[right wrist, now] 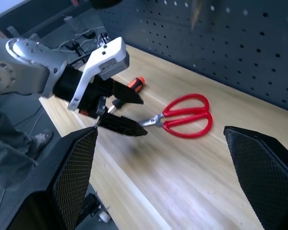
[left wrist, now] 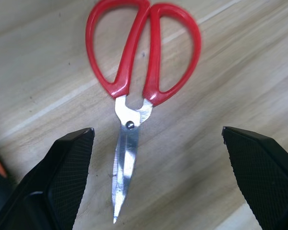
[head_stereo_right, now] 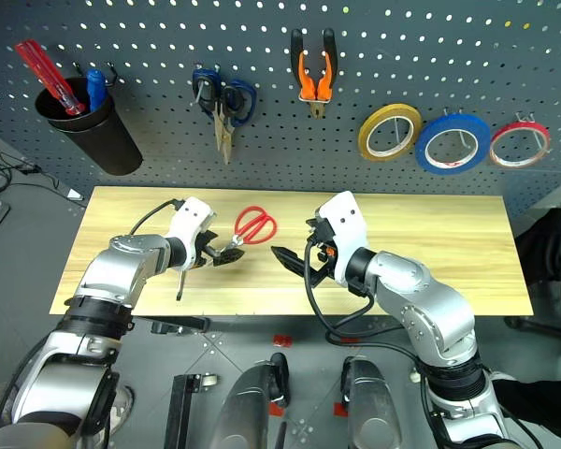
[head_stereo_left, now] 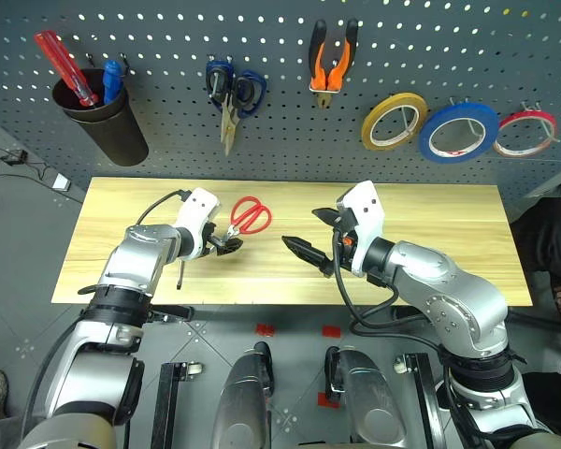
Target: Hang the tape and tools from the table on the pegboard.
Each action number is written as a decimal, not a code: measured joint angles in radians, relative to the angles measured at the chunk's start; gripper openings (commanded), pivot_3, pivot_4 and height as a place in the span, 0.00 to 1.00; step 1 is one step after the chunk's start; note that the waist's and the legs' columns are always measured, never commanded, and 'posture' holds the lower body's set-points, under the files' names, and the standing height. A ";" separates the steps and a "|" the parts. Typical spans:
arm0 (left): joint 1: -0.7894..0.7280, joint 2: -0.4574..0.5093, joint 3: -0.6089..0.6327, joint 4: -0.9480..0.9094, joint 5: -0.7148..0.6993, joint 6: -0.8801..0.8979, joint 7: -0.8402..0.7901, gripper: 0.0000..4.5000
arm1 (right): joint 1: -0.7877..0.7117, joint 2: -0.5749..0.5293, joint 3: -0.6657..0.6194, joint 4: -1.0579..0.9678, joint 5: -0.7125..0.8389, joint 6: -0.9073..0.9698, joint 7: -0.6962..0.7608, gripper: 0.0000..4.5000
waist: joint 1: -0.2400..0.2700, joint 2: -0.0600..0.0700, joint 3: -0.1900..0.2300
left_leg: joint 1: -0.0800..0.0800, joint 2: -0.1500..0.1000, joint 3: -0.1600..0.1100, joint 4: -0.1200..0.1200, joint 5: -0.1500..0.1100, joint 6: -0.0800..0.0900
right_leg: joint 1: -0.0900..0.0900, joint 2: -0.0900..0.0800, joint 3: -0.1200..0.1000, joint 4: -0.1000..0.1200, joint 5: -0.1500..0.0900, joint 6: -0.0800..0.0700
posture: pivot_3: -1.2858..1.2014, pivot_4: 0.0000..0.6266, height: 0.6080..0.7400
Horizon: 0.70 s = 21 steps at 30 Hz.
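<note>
Your left gripper (left wrist: 158, 177) stands spread wide over the blade tips of the red-handled scissors (head_stereo_left: 250, 214) on the table (head_stereo_left: 430, 234); your right gripper (head_stereo_left: 313, 234) is open too, holding nothing. From the right wrist you see an orange-and-black screwdriver (right wrist: 133, 86) behind the left gripper. Three tape rolls hang on the pegboard (head_stereo_left: 280, 140), the blue tape (head_stereo_left: 459, 132) in the middle, pliers (head_stereo_left: 332, 62) up there too.

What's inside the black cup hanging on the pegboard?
The black cup holds a red screwdriver and a blue-handled tool, handles sticking up. Their lower ends are hidden inside it.
</note>
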 measured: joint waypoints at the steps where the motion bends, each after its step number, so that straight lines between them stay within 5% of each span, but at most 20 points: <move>1: -0.012 -0.002 -0.002 0.023 0.004 -0.003 -0.003 1.00 | 0.000 0.000 0.000 -0.002 0.001 0.002 0.000 1.00 | -0.001 0.000 0.000 | 0.000 0.000 0.000 0.000 0.000 0.000 | 0.000 0.000 0.000 0.000 0.000 0.000 | 0.43 0.59 1.00; 16: -0.183 -0.056 -0.033 0.445 0.128 -0.222 -0.022 1.00 | -0.005 -0.009 0.002 -0.026 0.031 0.026 0.002 1.00 | 0.002 0.000 0.000 | 0.000 0.000 0.000 0.001 0.000 0.000 | 0.000 0.000 0.000 0.001 0.000 0.000 | 0.43 0.59 1.00; 21: -0.227 -0.071 -0.063 0.520 0.175 -0.280 -0.065 0.74 | -0.026 -0.011 0.001 -0.025 0.031 0.026 0.004 1.00 | 0.000 0.000 0.000 | 0.000 0.000 0.000 0.001 0.000 0.000 | 0.000 0.000 -0.001 0.001 0.000 0.000 | 0.43 0.58 1.00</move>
